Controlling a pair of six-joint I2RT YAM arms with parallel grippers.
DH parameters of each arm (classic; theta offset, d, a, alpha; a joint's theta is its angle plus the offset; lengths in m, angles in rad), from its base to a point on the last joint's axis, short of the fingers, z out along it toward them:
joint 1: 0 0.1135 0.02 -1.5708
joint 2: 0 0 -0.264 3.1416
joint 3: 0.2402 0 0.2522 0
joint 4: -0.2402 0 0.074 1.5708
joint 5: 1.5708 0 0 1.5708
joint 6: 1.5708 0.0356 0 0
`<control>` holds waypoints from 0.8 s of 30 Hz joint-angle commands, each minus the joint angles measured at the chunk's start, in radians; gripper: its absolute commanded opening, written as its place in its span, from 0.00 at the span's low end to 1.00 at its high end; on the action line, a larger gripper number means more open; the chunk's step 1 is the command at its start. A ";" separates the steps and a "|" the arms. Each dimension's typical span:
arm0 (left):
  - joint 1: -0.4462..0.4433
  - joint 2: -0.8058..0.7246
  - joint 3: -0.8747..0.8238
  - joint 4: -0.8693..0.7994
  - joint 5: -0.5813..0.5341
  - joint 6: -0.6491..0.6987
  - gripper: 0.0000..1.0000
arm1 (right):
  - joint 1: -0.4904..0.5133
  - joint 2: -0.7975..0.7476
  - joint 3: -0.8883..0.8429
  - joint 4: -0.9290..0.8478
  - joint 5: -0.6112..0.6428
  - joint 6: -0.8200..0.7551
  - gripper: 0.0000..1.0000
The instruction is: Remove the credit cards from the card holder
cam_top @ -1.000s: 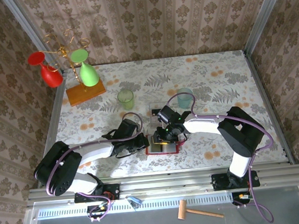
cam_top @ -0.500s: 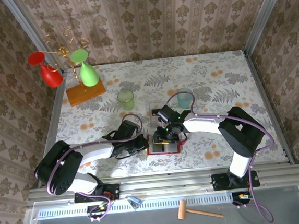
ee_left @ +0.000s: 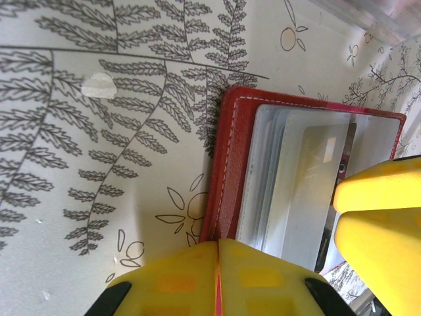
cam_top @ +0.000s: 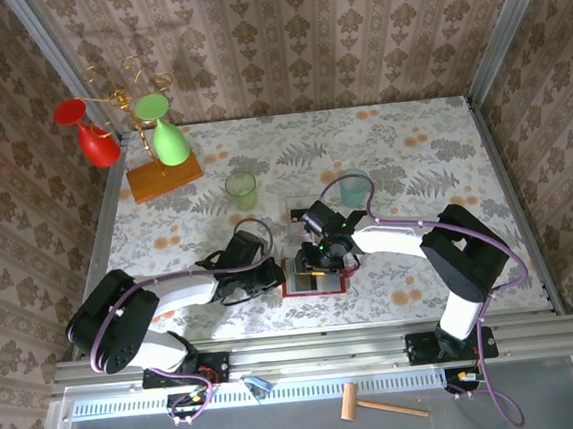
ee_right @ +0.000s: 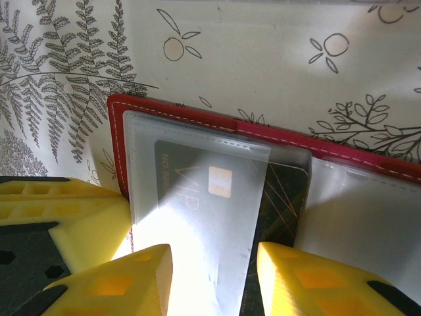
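My left claw (ee_left: 218, 257) is pressed together, its yellow tip set against one edge of the small flat red folding card holder (ee_left: 227, 164). The holder lies open on the fern-patterned bench (ee_left: 99, 164), between my two arms. My right claw (ee_right: 214, 263) stands spread over the holder's greyish clear pocket (ee_right: 148, 138), one yellow finger to each side. A thin dark credit card (ee_right: 184, 174) with a gold chip sits inside that pocket. Whether my right fingers touch the plastic, I cannot tell.
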 commanded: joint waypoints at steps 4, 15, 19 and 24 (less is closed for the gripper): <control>0.005 0.012 -0.018 -0.026 0.000 0.004 0.11 | 0.002 -0.024 -0.007 -0.056 0.043 -0.005 0.39; 0.003 -0.046 0.069 -0.116 -0.009 0.031 0.11 | 0.003 -0.072 0.003 -0.069 0.049 -0.003 0.39; -0.001 -0.056 0.114 -0.152 -0.008 0.046 0.11 | -0.009 -0.101 -0.020 -0.046 0.042 0.011 0.39; -0.010 -0.037 0.144 -0.151 0.001 0.059 0.11 | -0.039 -0.123 -0.082 0.029 -0.003 0.043 0.38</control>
